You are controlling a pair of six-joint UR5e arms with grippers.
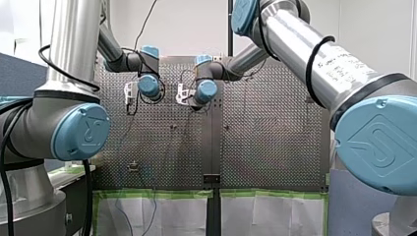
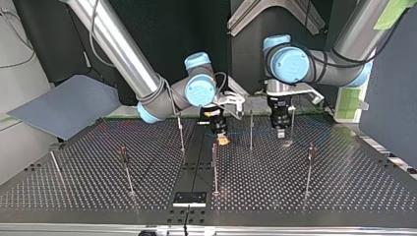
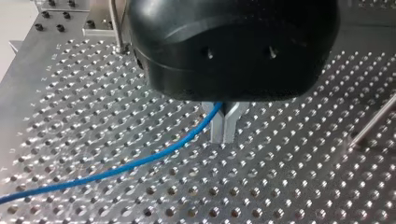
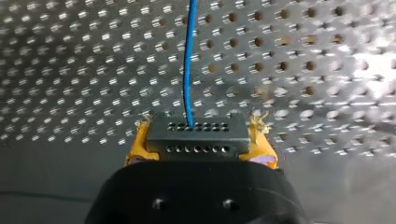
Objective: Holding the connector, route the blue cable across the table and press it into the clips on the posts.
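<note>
- Blue cable: a thin, smooth single strand. In the right wrist view it leaves one hole in the upper row of the connector and runs straight ahead over the perforated metal.
- The connector is a dark grey block with two rows of small round holes on its face, held crosswise.
- My right gripper is clamped on the connector, with one yellow pad against each end of the block. The pad tips look frayed.
- My left gripper has a black body. Its metal fingers are pressed almost together and pinch the blue cable where it enters at their upper end.
- From those fingers the cable sweeps away in a slack curve, low over the table. I cannot tell whether it touches the surface.
- In the top view both grippers point down near the middle of the table's far side, with one thin upright post between them.
- More posts stand well apart from one another across the table, one just nearer the camera than my right gripper.
- A small black plate sits at the middle of the near edge.
- A grey-blue panel tilts up beyond the far corner at the top view's left.
</note>
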